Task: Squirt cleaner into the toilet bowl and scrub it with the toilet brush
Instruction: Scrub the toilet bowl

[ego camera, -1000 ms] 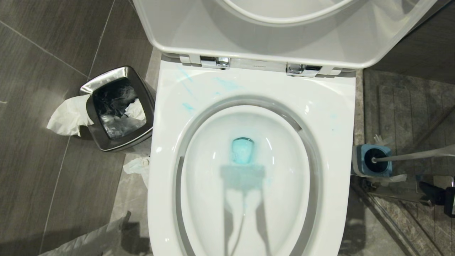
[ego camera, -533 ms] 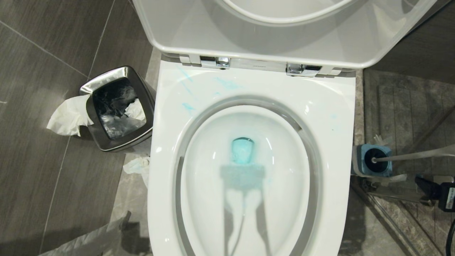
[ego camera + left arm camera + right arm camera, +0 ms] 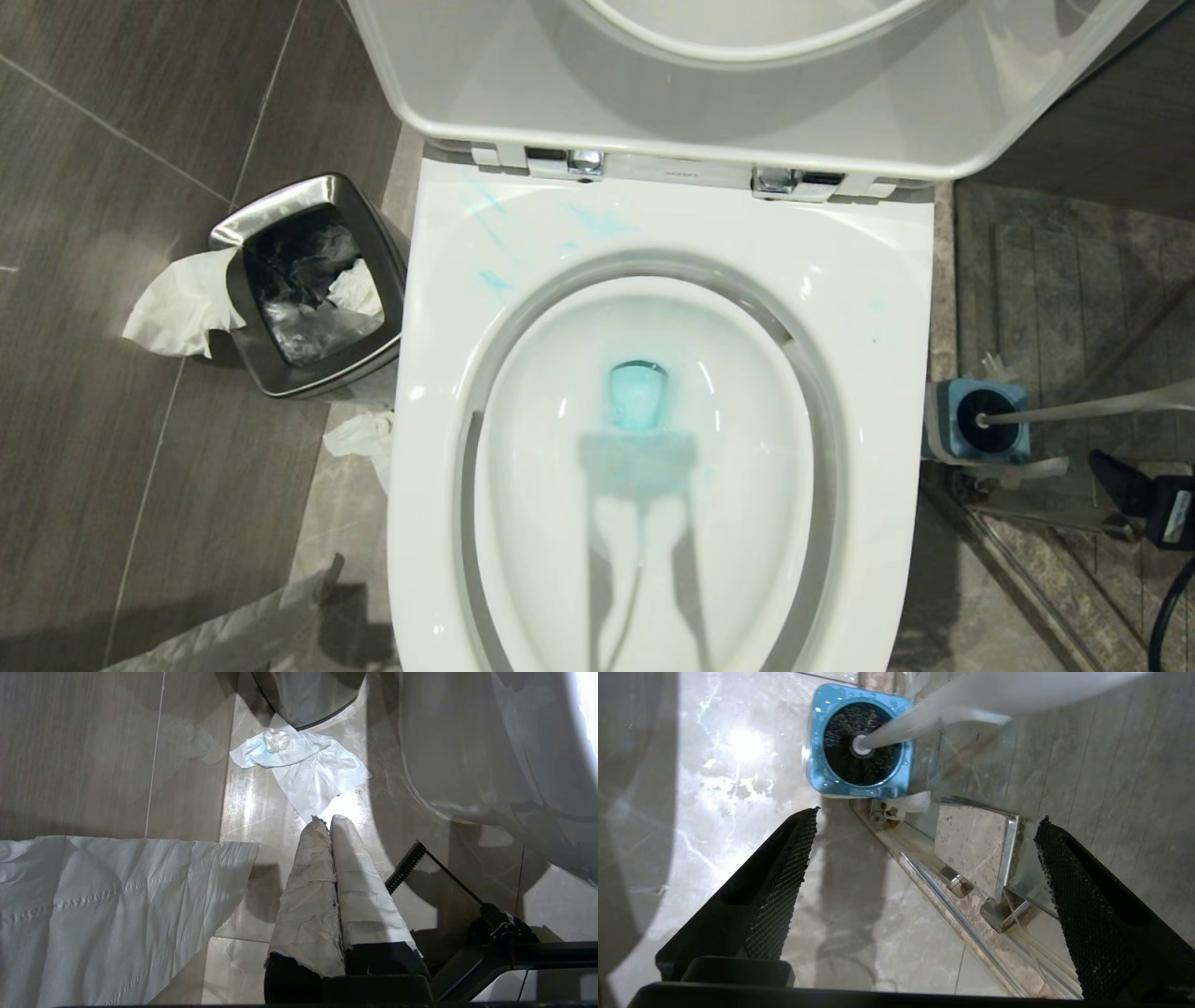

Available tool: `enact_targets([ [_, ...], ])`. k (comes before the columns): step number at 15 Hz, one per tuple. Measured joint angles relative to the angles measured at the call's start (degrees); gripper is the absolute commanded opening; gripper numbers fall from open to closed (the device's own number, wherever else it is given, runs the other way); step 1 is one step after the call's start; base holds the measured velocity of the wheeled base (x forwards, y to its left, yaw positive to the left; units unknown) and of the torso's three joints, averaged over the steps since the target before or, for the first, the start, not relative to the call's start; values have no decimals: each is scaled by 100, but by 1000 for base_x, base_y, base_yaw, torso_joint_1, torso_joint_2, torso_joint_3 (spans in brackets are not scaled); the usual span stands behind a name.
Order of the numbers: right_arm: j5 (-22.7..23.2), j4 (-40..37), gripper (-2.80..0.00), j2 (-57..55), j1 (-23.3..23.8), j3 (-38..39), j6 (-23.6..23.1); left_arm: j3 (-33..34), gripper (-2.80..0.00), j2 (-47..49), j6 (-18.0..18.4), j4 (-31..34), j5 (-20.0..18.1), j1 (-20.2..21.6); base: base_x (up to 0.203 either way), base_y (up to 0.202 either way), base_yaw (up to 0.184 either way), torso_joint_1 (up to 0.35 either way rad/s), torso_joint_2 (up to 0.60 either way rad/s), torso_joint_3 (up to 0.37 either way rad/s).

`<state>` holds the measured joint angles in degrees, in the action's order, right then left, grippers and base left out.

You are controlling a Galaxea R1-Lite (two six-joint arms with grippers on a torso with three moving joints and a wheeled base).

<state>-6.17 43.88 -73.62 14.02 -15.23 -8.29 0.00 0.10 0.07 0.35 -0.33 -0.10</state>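
Right gripper (image 3: 924,826) jaws wide apart, nothing between them. It hangs over the floor just short of the toilet brush (image 3: 896,728) and touches nothing. In the head view only one black finger (image 3: 1116,476) shows, at the right edge below the brush handle.

Toilet brush sits in its square blue holder (image 3: 817,728), black bristle head down, white handle leaning off to the right. Holder stands on the floor just beside the right side of the toilet bowl (image 3: 868,308).

Cleaner (image 3: 638,397): turquoise pool in the bowl's water, plus pale teal streaks on the rim's back left.

Left gripper (image 3: 327,821): fingers pressed together, wrapped in what looks like white paper or tape, hard to tell which. It's parked low over the floor, near a crumpled tissue (image 3: 303,765).

Steel bin (image 3: 308,280) stands left of the bowl.
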Motion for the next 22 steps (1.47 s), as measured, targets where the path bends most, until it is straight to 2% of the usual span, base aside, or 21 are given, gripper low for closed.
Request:
enact_targets([
  [3,12,196,0,-217,51,22,128,0,-280,0,2,-2,0,0,0,0,0,0,0,0],
  [8,22,1088,0,-903,99,-99,255,0,-280,0,2,-3,-1,0,0,0,0,0,0,0],
  [13,156,1081,0,-1291,116,-491,427,0,-280,0,2,-1,0,0,0,0,0,0,0,0],
  [22,389,1080,0,-1534,110,-971,317,0,-280,0,2,-2,-2,0,0,0,0,0,0,0],
])
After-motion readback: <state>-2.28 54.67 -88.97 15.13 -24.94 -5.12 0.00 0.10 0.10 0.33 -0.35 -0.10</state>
